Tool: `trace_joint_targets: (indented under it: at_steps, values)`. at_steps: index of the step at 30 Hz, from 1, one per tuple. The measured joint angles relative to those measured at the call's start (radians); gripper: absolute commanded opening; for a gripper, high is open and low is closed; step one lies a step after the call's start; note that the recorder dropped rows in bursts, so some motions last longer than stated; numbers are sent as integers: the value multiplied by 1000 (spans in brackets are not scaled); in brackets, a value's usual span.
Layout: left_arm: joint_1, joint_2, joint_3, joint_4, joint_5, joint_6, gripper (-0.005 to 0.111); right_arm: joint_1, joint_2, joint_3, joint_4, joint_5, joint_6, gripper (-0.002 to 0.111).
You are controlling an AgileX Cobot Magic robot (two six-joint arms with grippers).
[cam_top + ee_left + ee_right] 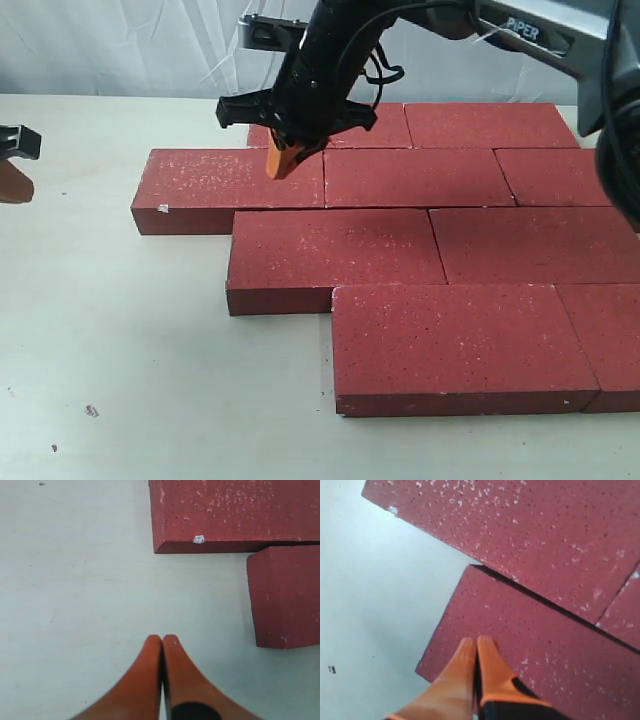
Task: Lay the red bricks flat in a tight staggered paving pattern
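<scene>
Several red bricks [420,255] lie flat in staggered rows on the pale table [110,330]. My right gripper [285,165] reaches across to the back left. It is shut and empty, tips [476,642] well above the third-row left brick [530,645] near its end. They do not touch it. Next to it lies the second-row left brick [225,180], which has a white chipped corner [393,510]. My left gripper [12,185] hangs at the far left edge, shut and empty [162,639] over bare table, apart from the chipped brick [230,510] and the third-row brick [285,595].
Bare table surface [75,580] spreads to the left and front of the bricks. A white curtain [120,45] closes off the back. The right arm [530,30] spans over the back row from the right.
</scene>
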State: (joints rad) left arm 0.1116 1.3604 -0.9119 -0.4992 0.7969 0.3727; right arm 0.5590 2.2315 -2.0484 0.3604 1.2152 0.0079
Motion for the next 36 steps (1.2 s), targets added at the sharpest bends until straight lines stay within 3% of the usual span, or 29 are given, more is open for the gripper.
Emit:
trace_joint_targets:
  at_steps: [9,18,29,36]
  values:
    - [-131,-100,18,0,-46,-18,0,-60,-131,184,-53,3,-8,-1]
    - [-257,-100,18,0,-103,-48,0,-191,-256,313,-72,3,-8,-1]
    - [-267,-123,18,8,-76,-52,0,-382,-436,520,-86,-59,-8,-1]
    - [-267,-262,18,28,-60,-52,0,-457,-598,712,-169,-188,11,-1]
